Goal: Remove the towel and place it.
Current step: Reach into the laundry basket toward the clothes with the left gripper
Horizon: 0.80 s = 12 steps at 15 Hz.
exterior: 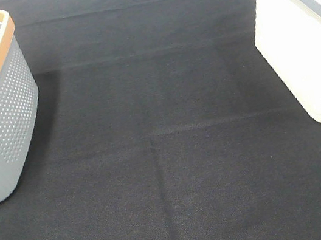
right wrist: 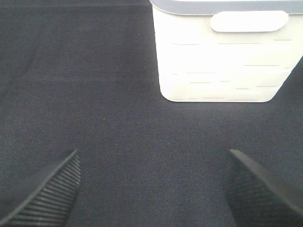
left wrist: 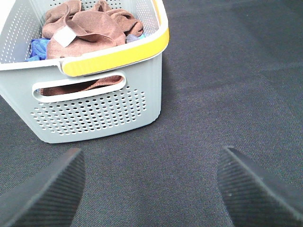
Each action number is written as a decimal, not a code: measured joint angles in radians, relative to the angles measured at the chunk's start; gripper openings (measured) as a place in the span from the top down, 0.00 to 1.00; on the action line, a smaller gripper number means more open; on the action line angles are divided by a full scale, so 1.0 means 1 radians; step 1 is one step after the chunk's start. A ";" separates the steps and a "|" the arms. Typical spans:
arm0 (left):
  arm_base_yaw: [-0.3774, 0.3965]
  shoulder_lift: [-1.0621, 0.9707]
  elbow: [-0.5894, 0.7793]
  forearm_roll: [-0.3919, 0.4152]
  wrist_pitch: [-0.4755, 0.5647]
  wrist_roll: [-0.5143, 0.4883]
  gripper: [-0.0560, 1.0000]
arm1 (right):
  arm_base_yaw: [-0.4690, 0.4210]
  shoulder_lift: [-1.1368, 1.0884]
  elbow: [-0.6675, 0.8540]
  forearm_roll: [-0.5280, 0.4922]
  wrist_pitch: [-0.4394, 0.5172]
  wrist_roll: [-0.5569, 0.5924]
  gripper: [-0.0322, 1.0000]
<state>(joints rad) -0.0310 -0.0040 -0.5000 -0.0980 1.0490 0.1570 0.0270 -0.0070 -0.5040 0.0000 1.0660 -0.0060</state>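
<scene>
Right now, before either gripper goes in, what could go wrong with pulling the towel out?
1. The towel lies bunched against more brown cloth and a blue cloth in the basket; a grab may lift several at once.
2. Brown cloth shows at the basket's handle slot; if it snags there, a pull could drag or tip the basket.

Surface (exterior: 175,173): black woven cloth, matt, coarse weave. Basket (left wrist: 94,116): grey perforated plastic, matt; yellow rim band (left wrist: 118,56) smooth, slightly glossy. Towel (left wrist: 94,28): reddish-brown fuzzy cloth, white tag. Bin (right wrist: 218,61): white plastic, smooth. Left hand (left wrist: 151,156) pads (left wrist: 47,194): black, ribbed.
</scene>
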 joint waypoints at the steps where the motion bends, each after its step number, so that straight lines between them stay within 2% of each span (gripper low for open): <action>1: 0.000 0.000 0.000 0.000 0.000 0.000 0.25 | 0.000 0.000 0.000 0.000 0.000 0.000 0.22; 12: 0.000 0.000 0.000 0.000 0.000 0.000 0.25 | 0.000 0.000 0.000 0.000 0.000 0.000 0.22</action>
<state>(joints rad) -0.0310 -0.0040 -0.5000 -0.0980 1.0490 0.1570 0.0270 -0.0070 -0.5040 0.0000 1.0660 -0.0060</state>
